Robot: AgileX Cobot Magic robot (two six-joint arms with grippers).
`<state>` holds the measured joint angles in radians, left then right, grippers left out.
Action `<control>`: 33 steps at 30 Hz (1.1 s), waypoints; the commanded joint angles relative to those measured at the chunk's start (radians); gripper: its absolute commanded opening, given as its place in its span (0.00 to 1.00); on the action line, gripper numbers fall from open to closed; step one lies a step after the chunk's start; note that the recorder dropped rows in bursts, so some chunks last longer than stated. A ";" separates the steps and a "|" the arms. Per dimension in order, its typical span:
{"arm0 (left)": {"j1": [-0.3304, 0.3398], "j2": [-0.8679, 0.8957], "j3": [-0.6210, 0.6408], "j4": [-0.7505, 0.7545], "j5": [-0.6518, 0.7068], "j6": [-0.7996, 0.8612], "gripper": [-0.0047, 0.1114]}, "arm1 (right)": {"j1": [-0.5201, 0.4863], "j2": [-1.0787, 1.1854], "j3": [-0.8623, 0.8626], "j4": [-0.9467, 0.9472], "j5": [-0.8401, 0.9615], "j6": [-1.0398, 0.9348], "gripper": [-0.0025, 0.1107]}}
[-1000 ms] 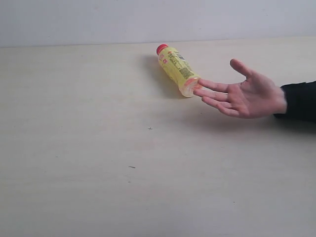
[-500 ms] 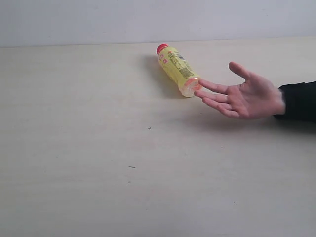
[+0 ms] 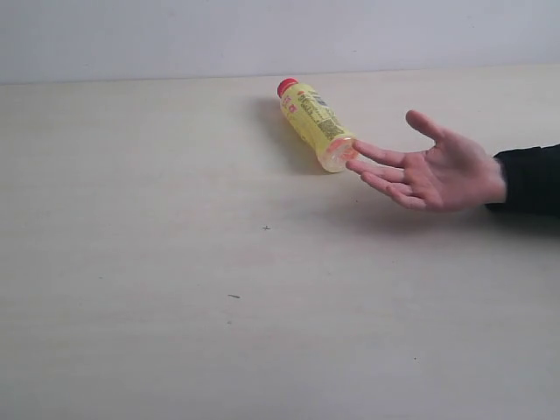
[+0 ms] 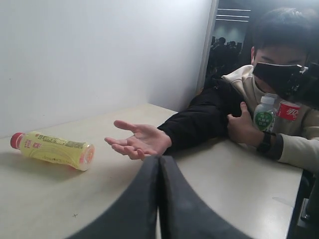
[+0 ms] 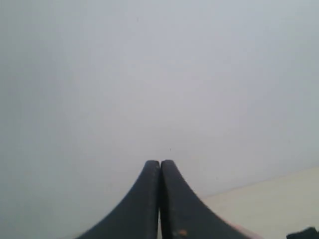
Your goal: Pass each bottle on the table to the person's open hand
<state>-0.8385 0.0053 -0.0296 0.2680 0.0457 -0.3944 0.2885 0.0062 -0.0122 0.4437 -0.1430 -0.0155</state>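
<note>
the left pincer [image 4: 159, 167] and the right pincer [image 5: 160, 169], dark and tapered, were clenched on nothing. on the smooth, pale wood-grain counter [image 3: 175, 306], a person's open hand [image 3: 437, 173] lay palm up, just beside the base of a yellow plastic bottle [image 3: 315, 125] lying on its side, red cap toward the plain wall [image 3: 175, 35].

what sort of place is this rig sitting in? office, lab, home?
Probably an office or lab test corner, not a home: a wide pale table against a blank white wall, and a dim room with other people past the wall's edge.
</note>
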 commanded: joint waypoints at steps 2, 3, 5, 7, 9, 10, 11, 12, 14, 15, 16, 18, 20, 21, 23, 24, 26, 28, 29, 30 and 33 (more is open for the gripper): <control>0.001 -0.005 0.002 0.001 -0.013 0.001 0.04 | -0.004 0.036 -0.035 0.002 -0.195 -0.003 0.02; 0.001 -0.005 0.002 0.001 -0.013 0.001 0.04 | -0.004 0.079 -0.068 0.002 -0.166 -0.009 0.02; 0.001 -0.005 0.002 0.001 -0.013 0.001 0.04 | -0.004 0.259 -0.173 -0.033 -0.089 -0.038 0.02; 0.001 -0.005 0.002 0.001 -0.013 0.001 0.04 | -0.004 0.452 -0.300 -0.095 -0.024 -0.048 0.02; 0.001 -0.005 0.002 0.001 -0.013 0.001 0.04 | -0.004 0.608 -0.416 -0.176 0.058 -0.070 0.02; 0.001 -0.005 0.002 0.001 -0.013 0.001 0.04 | -0.004 0.670 -0.465 -0.199 0.096 -0.070 0.02; 0.001 -0.005 0.002 0.001 -0.013 0.001 0.04 | -0.004 0.750 -0.530 -0.222 0.150 -0.072 0.02; 0.001 -0.005 0.002 0.001 -0.013 0.001 0.04 | -0.004 0.830 -0.597 -0.247 0.211 -0.077 0.02; 0.001 -0.005 0.002 0.001 -0.013 0.001 0.04 | -0.004 0.973 -0.723 -0.271 0.328 -0.101 0.02; 0.001 -0.005 0.002 0.001 -0.013 0.001 0.04 | -0.004 1.053 -0.796 -0.271 0.413 -0.125 0.02; 0.001 -0.005 0.002 0.001 -0.013 0.001 0.04 | -0.004 1.116 -0.871 -0.271 0.471 -0.149 0.02; 0.001 -0.005 0.002 0.001 -0.013 0.001 0.04 | -0.004 1.270 -1.023 -0.271 0.610 -0.177 0.03; 0.001 -0.005 0.002 0.001 -0.013 0.001 0.04 | -0.004 1.417 -1.157 -0.271 0.710 -0.180 0.06; 0.001 -0.005 0.002 0.001 -0.013 0.001 0.04 | -0.004 1.487 -1.230 -0.271 0.755 -0.180 0.08; 0.001 -0.005 0.002 0.001 -0.013 0.001 0.04 | -0.004 1.610 -1.357 -0.271 0.818 -0.195 0.14; 0.001 -0.005 0.002 0.001 -0.013 0.001 0.04 | -0.004 1.674 -1.425 -0.271 0.847 -0.204 0.18; 0.001 -0.005 0.002 0.001 -0.013 0.001 0.04 | -0.004 1.785 -1.557 -0.271 0.902 -0.229 0.27; 0.001 -0.005 0.002 0.001 -0.013 0.001 0.04 | -0.004 1.900 -1.687 -0.267 0.968 -0.256 0.40; 0.001 -0.005 0.002 0.001 -0.013 0.001 0.04 | -0.004 1.954 -1.737 -0.265 0.996 -0.272 0.46; 0.001 -0.005 0.002 0.001 -0.013 0.001 0.04 | -0.004 2.006 -1.798 -0.265 1.030 -0.274 0.53; 0.001 -0.005 0.002 0.001 -0.013 0.001 0.04 | -0.004 2.170 -1.992 -0.265 1.109 -0.292 0.69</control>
<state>-0.8385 0.0053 -0.0296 0.2680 0.0457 -0.3944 0.2885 2.0845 -1.8862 0.1844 0.9093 -0.2801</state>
